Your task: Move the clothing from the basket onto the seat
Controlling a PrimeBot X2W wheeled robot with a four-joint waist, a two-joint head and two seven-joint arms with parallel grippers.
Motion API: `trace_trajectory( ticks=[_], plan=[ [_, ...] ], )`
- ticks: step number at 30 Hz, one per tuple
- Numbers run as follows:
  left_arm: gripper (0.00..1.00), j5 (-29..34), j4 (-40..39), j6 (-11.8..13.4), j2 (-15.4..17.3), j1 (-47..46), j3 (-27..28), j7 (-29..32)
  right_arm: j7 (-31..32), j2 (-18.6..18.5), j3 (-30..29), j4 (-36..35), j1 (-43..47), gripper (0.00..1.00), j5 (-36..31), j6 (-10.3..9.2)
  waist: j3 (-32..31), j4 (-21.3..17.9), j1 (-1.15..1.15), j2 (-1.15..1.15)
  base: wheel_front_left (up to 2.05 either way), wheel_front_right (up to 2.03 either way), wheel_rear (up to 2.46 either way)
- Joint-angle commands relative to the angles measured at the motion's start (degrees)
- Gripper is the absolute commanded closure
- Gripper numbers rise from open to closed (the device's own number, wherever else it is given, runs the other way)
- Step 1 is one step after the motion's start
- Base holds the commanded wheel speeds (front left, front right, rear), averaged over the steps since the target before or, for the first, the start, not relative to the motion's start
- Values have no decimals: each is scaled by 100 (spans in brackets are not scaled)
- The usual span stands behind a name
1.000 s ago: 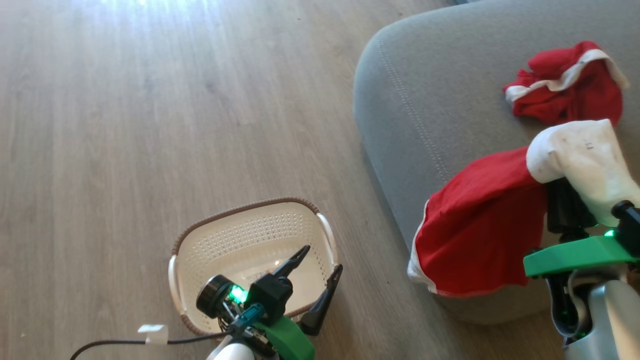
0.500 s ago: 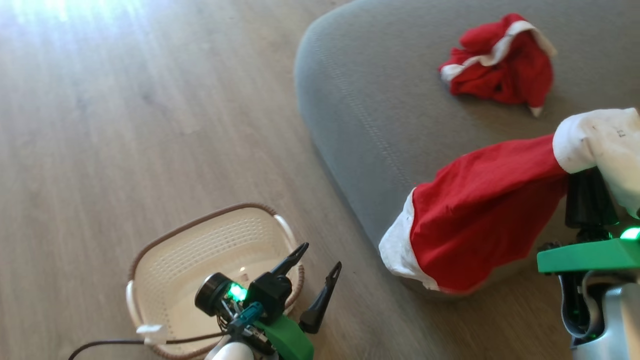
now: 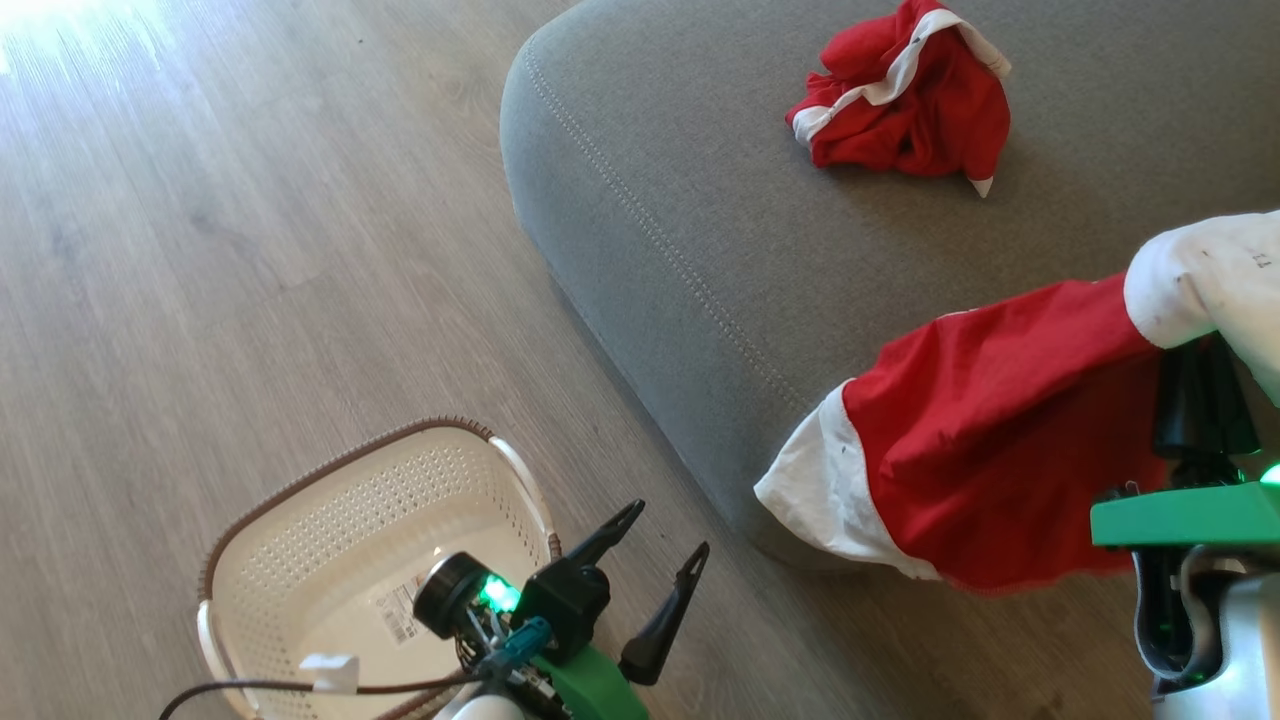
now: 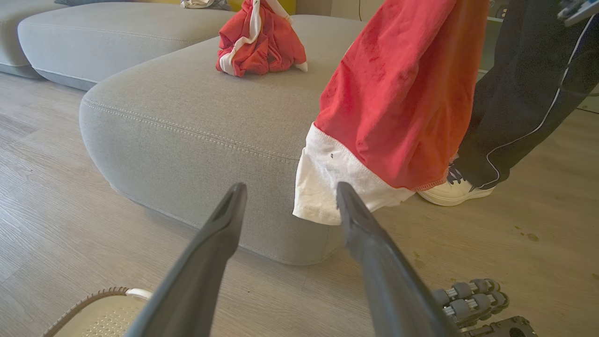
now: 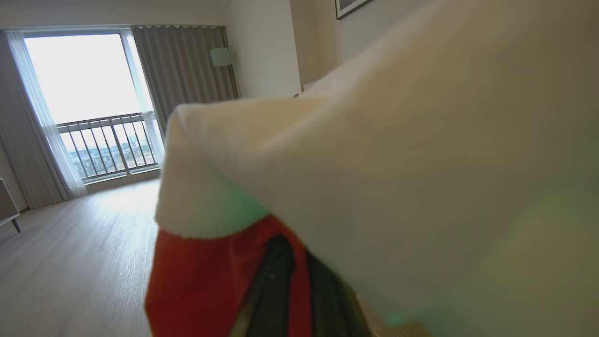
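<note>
Two dark fingers of the left end effector (image 3: 670,527) stand wide apart with nothing between them, low in the head view and just beside the right end of the basket (image 3: 330,520). The basket sits on the wooden floor (image 3: 200,250), its perforated walls, brown braided rim and bottom sticker (image 3: 400,610) open to view. A dark cable (image 3: 250,687) with a white tag crosses its near edge. In the left wrist view the same fingers point toward the seat, with a bit of the basket's rim at the lower left and the robot's small grey wheels (image 4: 468,292) at the lower right.

Further right, the right end effector (image 3: 1200,395) is clamped together on one red garment (image 3: 1000,440). A white band of it is draped over the fingers, and the right wrist view shows that band and red cloth wrapped close around them. The rest hangs down past the near rounded corner of the seat (image 3: 700,180), ending in a second white band (image 3: 820,490). Whether the cloth touches the cushion cannot be told.

Beyond it, the grey seat shows its stitched seam along the edge. The other red garment (image 3: 905,100) lies crumpled on top, well apart from the held one. In the left wrist view a person's leg (image 4: 524,93) in dark trousers, with a white shoe (image 4: 454,192), stands on the floor behind the hanging cloth.
</note>
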Motion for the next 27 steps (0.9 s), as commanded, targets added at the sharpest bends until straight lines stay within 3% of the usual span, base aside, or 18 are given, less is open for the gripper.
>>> trace_trajectory(
  ticks=[1, 8, 14, 27],
  plan=[
    [0, -39, -159, -8, 15, -252, 154, -31, -38, -21, 87, -247, -74, 100, -46, -1, -5, 6, 0, 0, 0, 0, 0],
    [0, -63, -182, 66, 15, -269, 188, -31, -38, -27, 17, -214, -181, 100, 61, -1, 25, 30, 0, 0, 0, 0, 0],
    [0, 79, -158, 20, 15, -338, 220, -31, -38, -393, 41, -276, -617, 100, 142, -1, 312, 89, 0, 0, 0, 0, 0],
    [0, 487, -281, -185, 430, -805, 282, -31, -38, -1675, 87, 171, -2872, 100, 514, -1, 1577, 314, 0, 0, 0, 0, 0]
  ],
)
